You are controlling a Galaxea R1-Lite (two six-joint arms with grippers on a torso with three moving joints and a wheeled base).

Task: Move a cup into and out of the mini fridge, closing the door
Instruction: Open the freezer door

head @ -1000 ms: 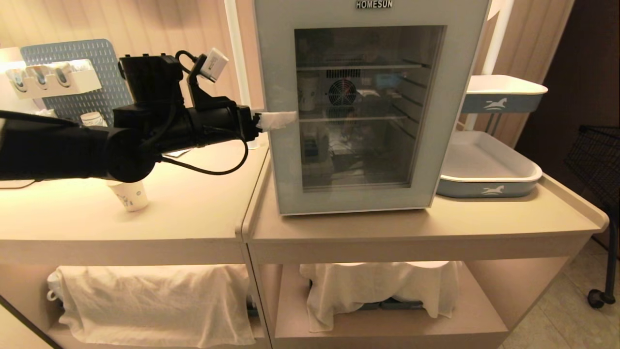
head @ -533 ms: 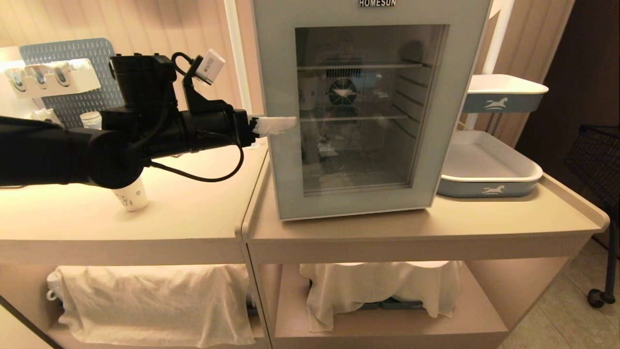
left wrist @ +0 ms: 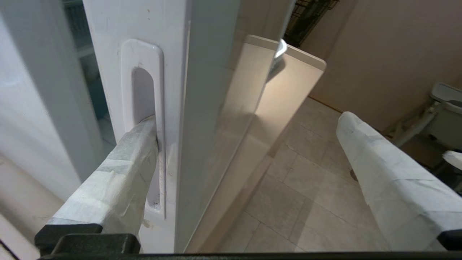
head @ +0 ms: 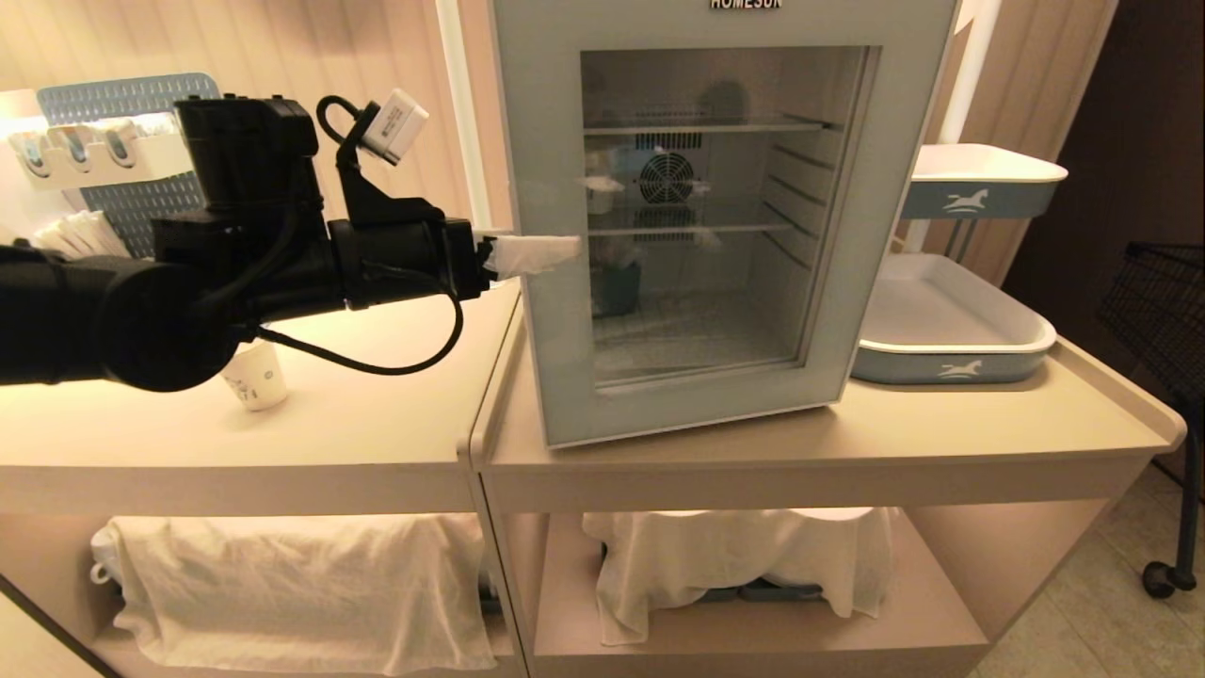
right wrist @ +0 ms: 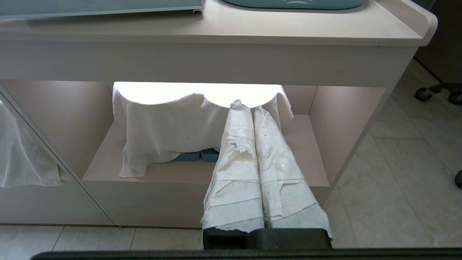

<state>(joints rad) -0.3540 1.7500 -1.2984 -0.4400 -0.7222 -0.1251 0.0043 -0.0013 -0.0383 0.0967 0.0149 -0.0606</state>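
The mini fridge (head: 666, 177) stands on the right counter, its white side wall (left wrist: 32, 90) showing beside the gap. Its glass door (head: 546, 330) stands slightly ajar at the left edge. My left gripper (head: 551, 252) is open and straddles that edge. One wrapped finger (left wrist: 126, 162) is hooked into the recessed handle (left wrist: 142, 94) on the door's side, and the other finger (left wrist: 389, 169) hangs free in front of the door. A white paper cup (head: 256, 381) with bluish print stands on the left counter, partly hidden under my left arm. My right gripper (right wrist: 249, 106) is shut and empty, low before the under-counter shelf.
A grey-blue tray (head: 951, 330) lies right of the fridge, with a second tray (head: 979, 174) raised behind it. White cloths (head: 301, 584) drape the lower shelves. A pegboard with a rack (head: 85, 155) stands at the back left, and a black wire basket (head: 1158, 301) at the far right.
The door's left edge has swung out towards me, opening a gap. My left arm has drawn back with its finger in the handle. The right arm has not moved.
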